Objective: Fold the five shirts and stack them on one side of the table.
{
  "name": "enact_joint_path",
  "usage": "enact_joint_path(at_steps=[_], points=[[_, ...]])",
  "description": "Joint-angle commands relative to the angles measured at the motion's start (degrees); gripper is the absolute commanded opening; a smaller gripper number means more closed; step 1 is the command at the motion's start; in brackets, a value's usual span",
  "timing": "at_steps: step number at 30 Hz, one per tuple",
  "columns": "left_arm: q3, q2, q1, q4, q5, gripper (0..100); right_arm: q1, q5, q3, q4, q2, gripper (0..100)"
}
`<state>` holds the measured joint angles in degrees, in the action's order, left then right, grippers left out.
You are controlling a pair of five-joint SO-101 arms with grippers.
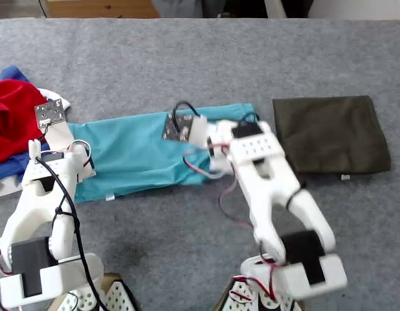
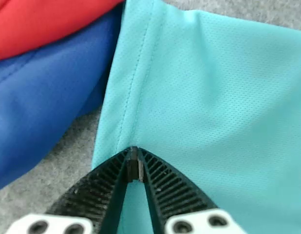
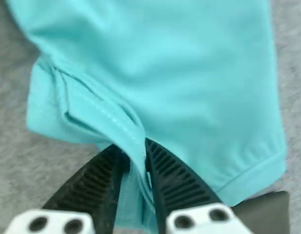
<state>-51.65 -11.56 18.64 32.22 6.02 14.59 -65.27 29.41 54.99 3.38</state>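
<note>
Since only the right arm grips the garment, it has to make the fold alone while the left stays still. On the grey table [image 1: 187, 58], the teal shirt [image 1: 138, 152] lies as a long band through the middle of the high view, apparently narrowed lengthwise already. To its right, and apart from it, a folded olive shirt [image 1: 333, 133] probably marks the stacking side. At the far left edge a red shirt [image 1: 12, 123] and a blue shirt [image 1: 9, 167] lie heaped, with the teal hem just beside the blue. The left gripper [image 2: 134, 168] is shut and empty, resting on the teal shirt near its left hem. The right gripper [image 3: 136, 151] is clamped on a bunched fold in the teal shirt's right part. I would lift the right hold evenly, keep the cloth taut, and lay one end over the other without dragging the heap.
</note>
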Motion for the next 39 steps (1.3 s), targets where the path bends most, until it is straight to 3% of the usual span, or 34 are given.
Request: enact_joint_path(at_steps=[1,9,14,20,23,27,31,36,39], points=[[0.2,-0.2,0.2,-0.6,0.0,3,0.8,-1.3,-11.6,1.6,-6.7,1.5],[0.2,-0.2,0.3,-0.6,0.0,3,1.5,-2.3,-22.6,2.4,-20.0,2.4],[0.2,-0.2,0.3,-0.6,0.0,3,1.7,0.9,-25.5,2.2,-22.1,16.4],[0.2,-0.2,0.3,-0.6,0.0,3,0.5,6.2,-31.4,2.4,-21.9,18.5],[0.2,-0.2,0.3,-0.6,0.0,3,-0.8,9.7,-34.6,2.9,-21.9,18.4],[0.2,-0.2,0.3,-0.6,0.0,3,-1.6,12.2,-39.8,11.1,-21.9,17.8],[0.2,-0.2,0.5,-0.6,0.0,3,-1.7,15.1,-46.5,22.4,-21.9,1.0],[0.2,-0.2,0.7,-0.6,0.4,3,-3.3,17.6,-48.5,31.1,-22.4,1.4],[-0.3,-0.3,0.7,-0.6,0.4,3,-7.0,17.6,-44.4,27.5,-24.9,1.5]])
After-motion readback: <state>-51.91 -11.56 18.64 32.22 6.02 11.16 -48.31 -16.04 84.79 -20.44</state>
